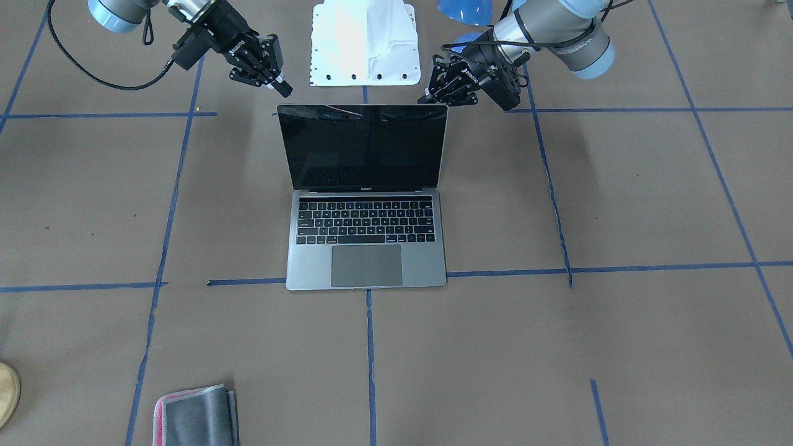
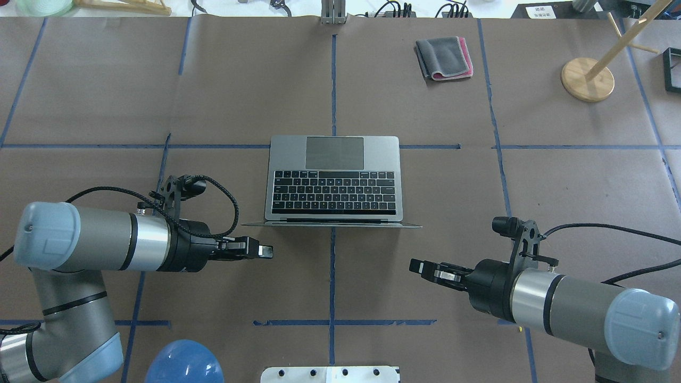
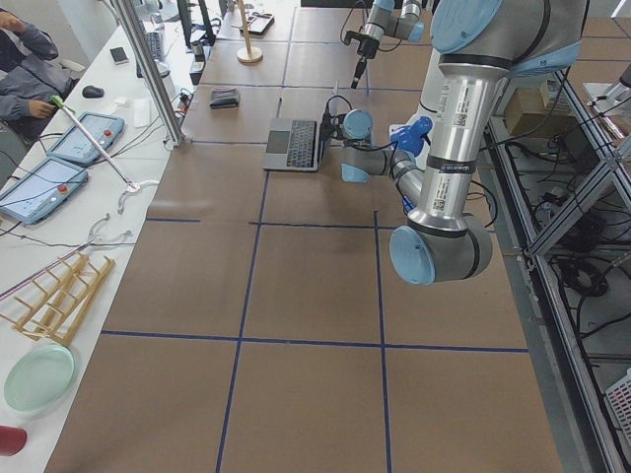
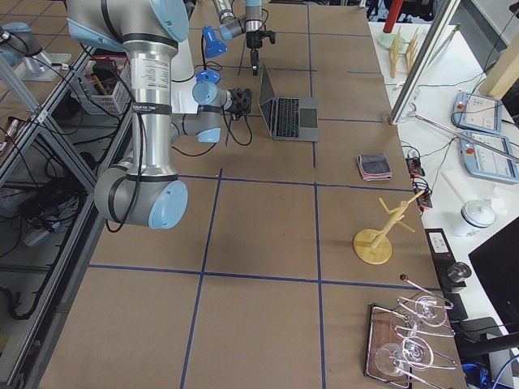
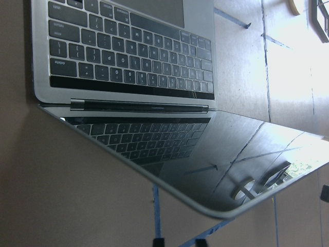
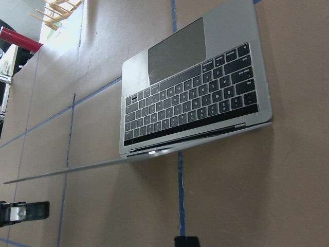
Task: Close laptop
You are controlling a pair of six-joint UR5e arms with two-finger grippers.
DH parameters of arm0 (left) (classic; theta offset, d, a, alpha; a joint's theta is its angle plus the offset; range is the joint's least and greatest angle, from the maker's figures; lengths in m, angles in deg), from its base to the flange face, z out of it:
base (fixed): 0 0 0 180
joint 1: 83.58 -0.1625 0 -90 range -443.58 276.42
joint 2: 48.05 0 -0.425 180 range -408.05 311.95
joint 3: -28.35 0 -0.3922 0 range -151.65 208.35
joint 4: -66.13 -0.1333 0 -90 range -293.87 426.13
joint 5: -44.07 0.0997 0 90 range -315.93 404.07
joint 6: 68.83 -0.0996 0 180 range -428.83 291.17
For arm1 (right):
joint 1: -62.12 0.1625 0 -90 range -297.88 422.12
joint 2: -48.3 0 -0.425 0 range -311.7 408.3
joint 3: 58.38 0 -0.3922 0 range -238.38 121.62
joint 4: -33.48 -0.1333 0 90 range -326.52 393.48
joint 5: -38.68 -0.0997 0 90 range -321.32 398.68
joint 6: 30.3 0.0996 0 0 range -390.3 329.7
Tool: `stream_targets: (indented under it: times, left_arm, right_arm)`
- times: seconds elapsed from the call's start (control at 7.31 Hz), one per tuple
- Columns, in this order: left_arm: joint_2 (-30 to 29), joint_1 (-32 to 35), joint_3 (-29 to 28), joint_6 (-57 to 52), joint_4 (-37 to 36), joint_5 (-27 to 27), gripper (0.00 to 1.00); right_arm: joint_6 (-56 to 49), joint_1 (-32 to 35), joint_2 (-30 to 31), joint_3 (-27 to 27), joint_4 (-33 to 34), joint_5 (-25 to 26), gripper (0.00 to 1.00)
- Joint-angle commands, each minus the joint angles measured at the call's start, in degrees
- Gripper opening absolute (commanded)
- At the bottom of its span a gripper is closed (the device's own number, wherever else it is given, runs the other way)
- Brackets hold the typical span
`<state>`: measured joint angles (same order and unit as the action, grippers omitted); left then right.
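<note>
The space-grey laptop point(image 2: 334, 178) lies open in the middle of the table, keyboard up, its trackpad on the far side from me. Its black screen point(image 1: 362, 148) faces away from me and leans back towards me; from overhead the lid shows only as a thin edge point(image 2: 330, 225). My left gripper point(image 2: 266, 250) is almost shut, still closing, and empty, just behind the lid's left corner, apart from it. My right gripper point(image 2: 416, 264) is shut and empty, behind the lid's right corner, a little farther off. In the front view the left gripper point(image 1: 427, 97) and right gripper point(image 1: 284, 88) flank the lid's top corners.
A folded grey cloth with a pink edge point(image 2: 444, 58) lies at the far right. A wooden stand point(image 2: 587, 78) is farther right. My white base plate point(image 1: 364, 43) and a blue dome point(image 2: 183, 364) sit close behind the grippers. Blue tape lines cross the brown table.
</note>
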<state>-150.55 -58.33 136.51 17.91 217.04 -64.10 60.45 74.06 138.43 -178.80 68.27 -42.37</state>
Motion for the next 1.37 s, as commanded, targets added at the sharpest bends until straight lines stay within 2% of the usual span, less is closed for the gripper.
stream_targets:
  times: [0.0,0.55,0.82,1.09,1.23]
  left_arm:
    - [-0.07,-0.02,0.66,2.11,0.0,3.57,0.0]
    - [-0.16,-0.02,0.57,2.2,-0.35,3.41,0.0]
    - [-0.16,0.33,0.57,2.11,-0.44,3.4,0.0]
    - [-0.33,1.9,0.13,2.2,-0.88,3.4,0.0]
    - [-0.51,3.48,-0.39,2.2,-0.97,3.32,0.0]
  right_arm:
    - [0.3,0.02,-1.44,0.27,2.22,0.46,0.01]
    - [0.21,3.87,-2.49,0.45,2.74,0.02,0.01]
    - [0.21,6.17,-10.2,0.62,13.77,-0.16,0.01]
    - [0.3,8.01,-10.85,0.8,14.87,-0.24,0.01]
    - [0.3,9.93,-10.93,0.97,16.27,-2.42,0.01]
